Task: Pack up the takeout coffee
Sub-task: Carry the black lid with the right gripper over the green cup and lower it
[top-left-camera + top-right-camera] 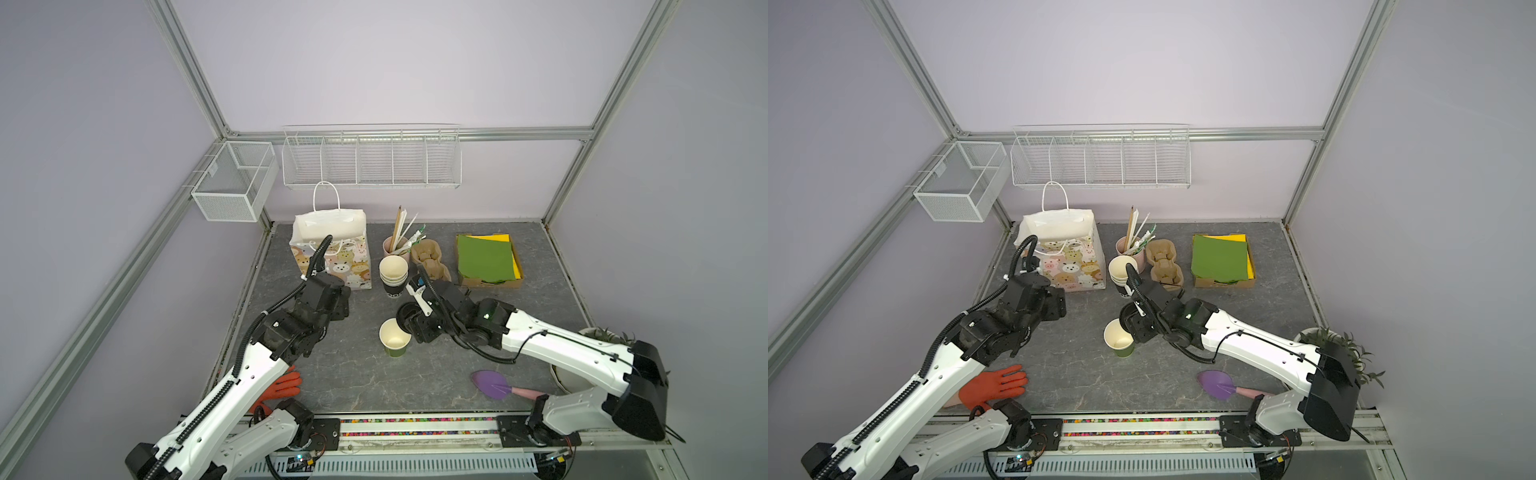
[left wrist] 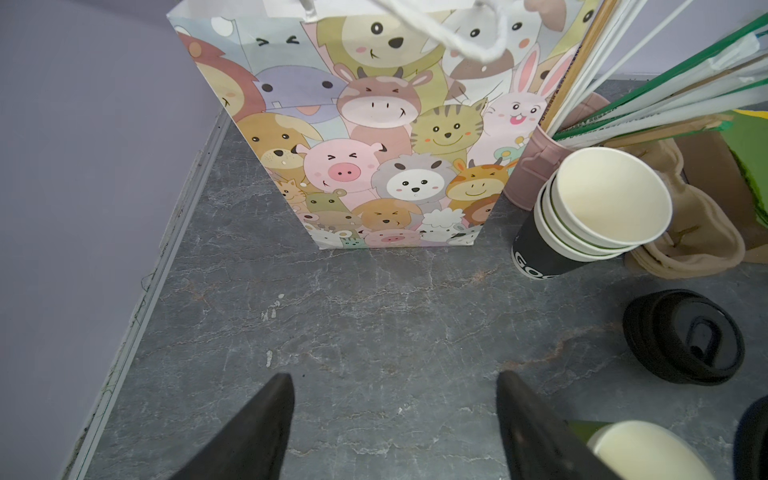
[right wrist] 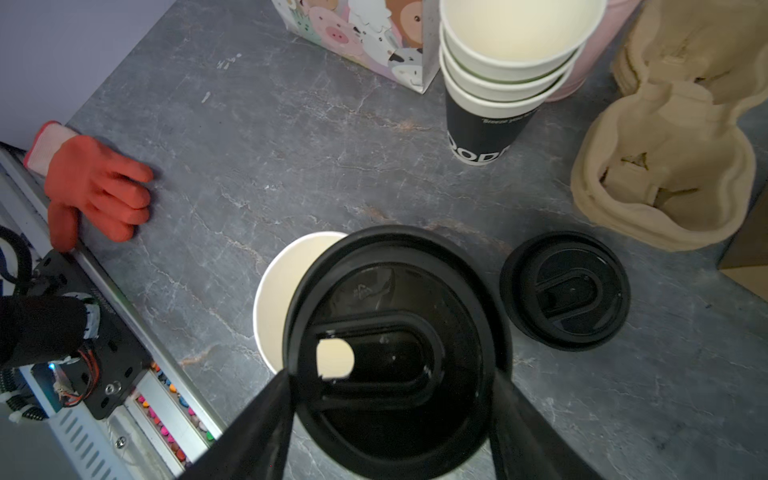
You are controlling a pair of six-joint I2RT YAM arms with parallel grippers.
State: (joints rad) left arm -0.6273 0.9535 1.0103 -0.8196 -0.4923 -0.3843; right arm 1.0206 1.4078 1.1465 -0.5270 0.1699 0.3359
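My right claw (image 3: 392, 374) grips the black lid (image 3: 395, 282), off-centre over the green cup (image 3: 278, 291). I'd centre it, then press level; left claw (image 2: 395, 376) gapes empty.

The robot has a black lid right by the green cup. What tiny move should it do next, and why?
Probably shift the right gripper toward the green cup until the black lid it grips sits centred above the rim. The lid overlaps only part of the open mouth, so pressing down now would likely miss or tip the cup.
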